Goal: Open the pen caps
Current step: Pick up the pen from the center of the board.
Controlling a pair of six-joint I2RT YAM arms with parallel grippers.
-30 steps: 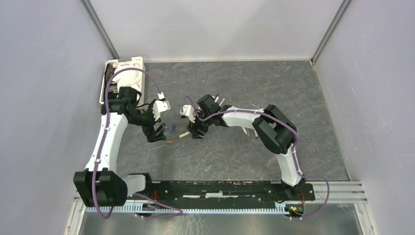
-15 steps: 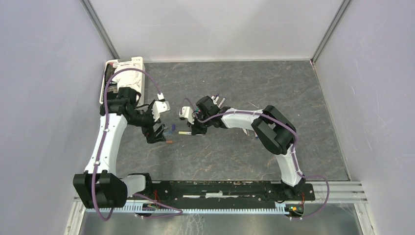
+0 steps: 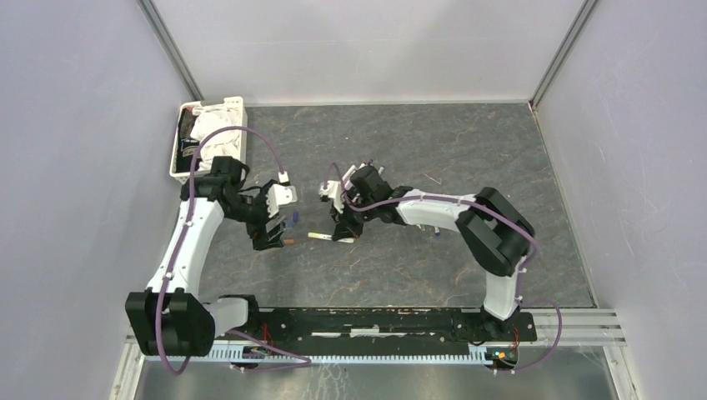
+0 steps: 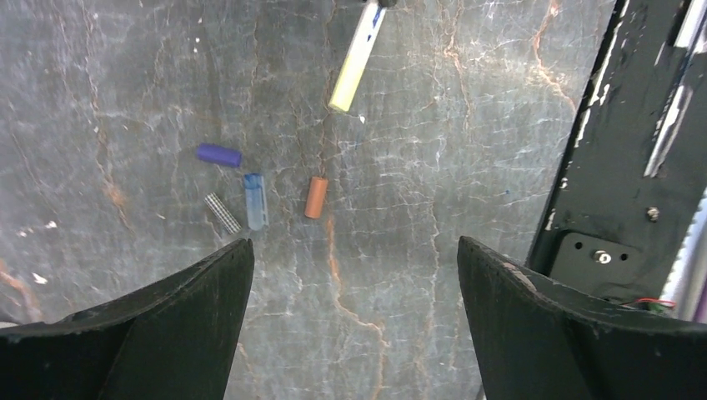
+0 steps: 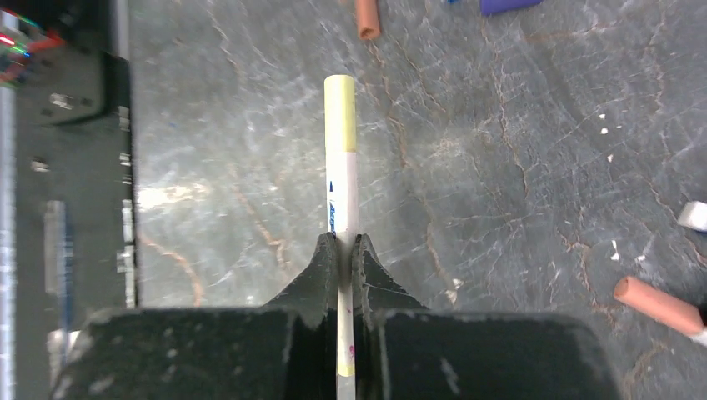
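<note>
My right gripper is shut on the barrel of a white pen whose yellow cap points away from the wrist. From above, the same pen sticks out leftward from the right gripper. Facing it, my left gripper hovers open and empty above the table. Loose pen caps lie below it: a dark blue cap, a light blue cap and an orange cap. The yellow-capped pen shows at the top of the left wrist view.
A white basket with clutter stands at the back left. A small grey checked piece lies beside the light blue cap. Another orange cap and a white scrap lie to the right of the held pen. The black base rail runs along the near edge.
My right gripper closed on the pen and drew it slightly toward the near edge and rightward. The left gripper shifted a little to the right and stayed open.
</note>
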